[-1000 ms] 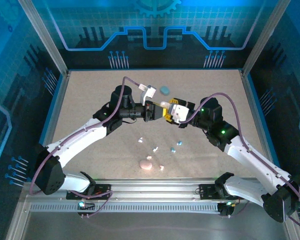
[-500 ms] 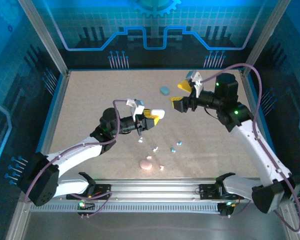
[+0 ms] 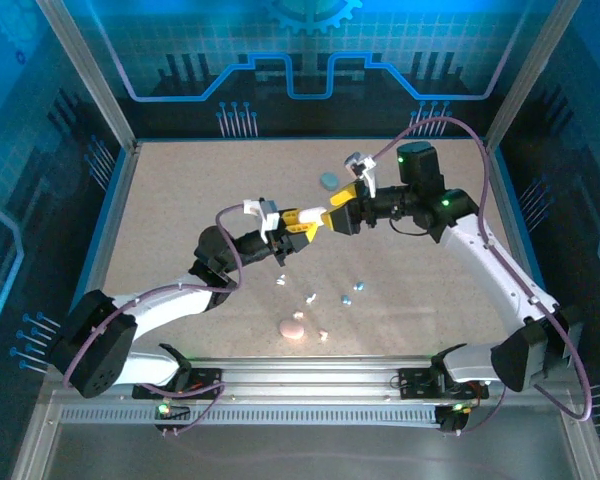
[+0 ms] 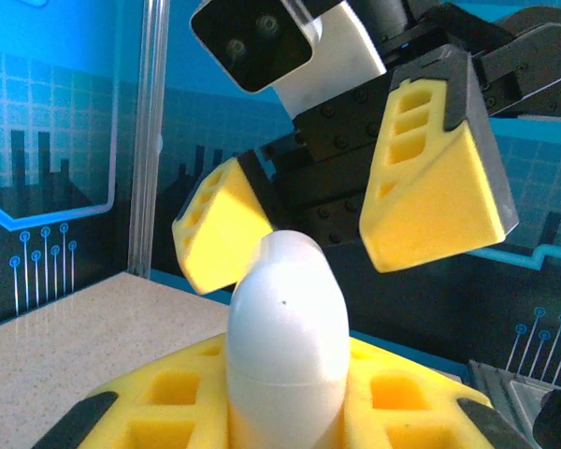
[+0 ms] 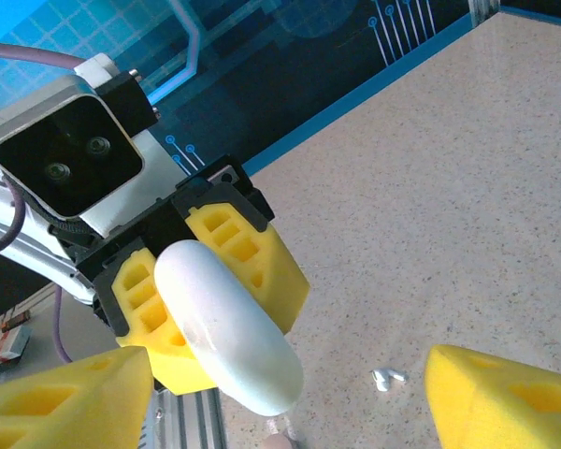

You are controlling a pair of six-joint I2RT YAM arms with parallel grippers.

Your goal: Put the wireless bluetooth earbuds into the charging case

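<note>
Several tiny white, teal and pinkish plastic earbuds lie nearer than both grippers. The left gripper clamps a white pebble-shaped case; the right gripper gapes facing it.

A closed white pebble-shaped charging case was gripped at 1 end, raised above the table's middle. 6 tiny earbuds, white, teal and pinkish, lay scattered on the tabletop toward 6 o'clock from it.
</note>
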